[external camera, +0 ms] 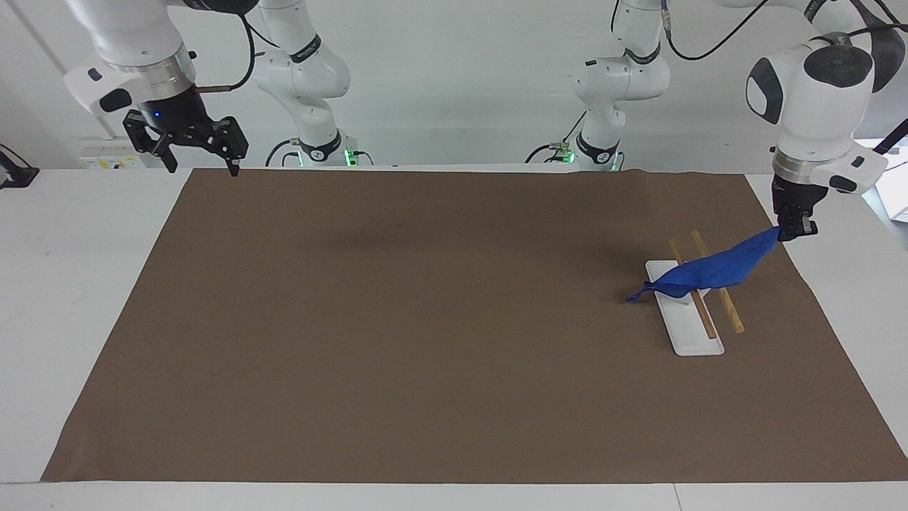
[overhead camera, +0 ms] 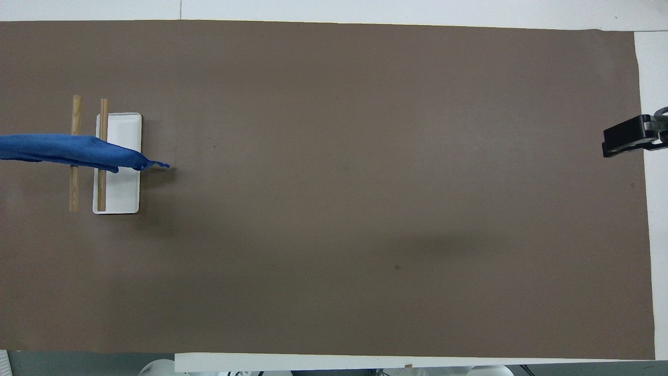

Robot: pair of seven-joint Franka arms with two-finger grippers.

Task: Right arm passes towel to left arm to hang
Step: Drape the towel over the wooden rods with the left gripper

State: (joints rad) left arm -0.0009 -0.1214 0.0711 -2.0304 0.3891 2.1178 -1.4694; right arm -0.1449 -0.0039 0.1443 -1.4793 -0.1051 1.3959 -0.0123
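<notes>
The blue towel (external camera: 713, 272) is stretched in a long strip across the two wooden rods (external camera: 731, 310) of a small rack with a white base (external camera: 694, 337). One corner is pinched in my left gripper (external camera: 796, 233), which is shut on it above the mat's edge at the left arm's end. The towel's free tip hangs past the base toward the mat's middle. In the overhead view the towel (overhead camera: 68, 150) crosses both rods (overhead camera: 74, 193) and the base (overhead camera: 122, 196); the left gripper is out of that view. My right gripper (external camera: 202, 169) is open, holds nothing, and is raised over the mat's corner nearest its base; part of it (overhead camera: 626, 140) shows in the overhead view.
A large brown mat (external camera: 425, 341) covers most of the white table (external camera: 78, 284). Both arm bases stand at the table's edge nearest the robots. A black clamp (external camera: 848, 181) sits on the table at the left arm's end.
</notes>
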